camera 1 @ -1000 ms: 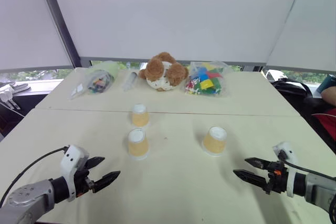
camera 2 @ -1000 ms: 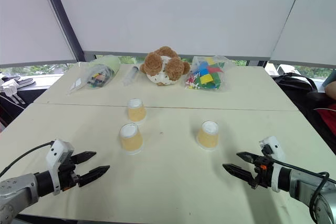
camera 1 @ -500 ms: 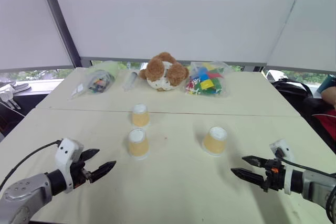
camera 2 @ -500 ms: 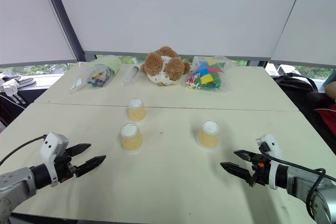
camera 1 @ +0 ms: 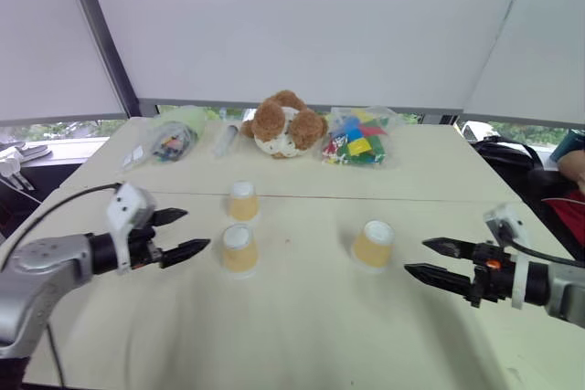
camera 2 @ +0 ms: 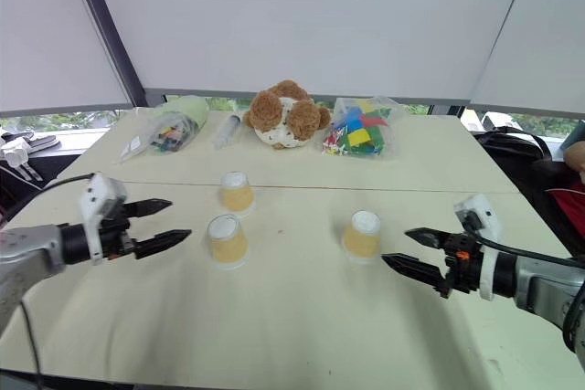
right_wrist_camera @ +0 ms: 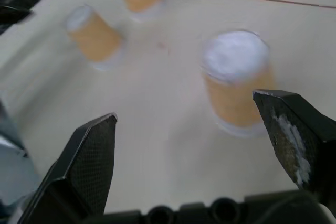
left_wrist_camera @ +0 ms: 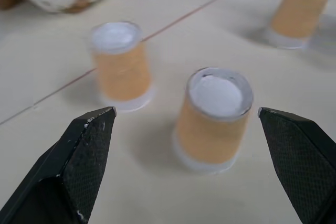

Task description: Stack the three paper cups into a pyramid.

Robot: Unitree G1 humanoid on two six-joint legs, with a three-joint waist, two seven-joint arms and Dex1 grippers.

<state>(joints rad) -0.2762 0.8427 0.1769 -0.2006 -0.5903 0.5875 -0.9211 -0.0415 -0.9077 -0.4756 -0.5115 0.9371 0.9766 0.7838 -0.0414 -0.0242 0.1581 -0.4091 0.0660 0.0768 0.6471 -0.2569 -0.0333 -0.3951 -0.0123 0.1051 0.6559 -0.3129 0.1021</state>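
Three tan paper cups stand upside down and apart on the cream table: a far one (camera 1: pixel 243 201), a near one (camera 1: pixel 239 249) just in front of it, and a third (camera 1: pixel 373 244) off to the right. Raised above the table, my left gripper (camera 1: pixel 183 234) is open and points at the near cup (left_wrist_camera: pixel 212 119) from its left. My right gripper (camera 1: pixel 424 258) is open too, pointing at the right-hand cup (right_wrist_camera: pixel 237 80) from its right. Neither gripper touches a cup. No pyramid stands on the table.
Along the table's far edge sit a brown teddy bear (camera 1: pixel 284 124), a clear bag of coloured blocks (camera 1: pixel 358 145), a syringe (camera 1: pixel 228 139) and a green bag (camera 1: pixel 173 138). A seam (camera 1: pixel 430 200) crosses the table behind the cups. A dark bag (camera 1: pixel 508 152) lies at the far right.
Both open grippers have risen off the table. The left one moved forward to beside the near cup; the right one moved up and inward to the right-hand cup.
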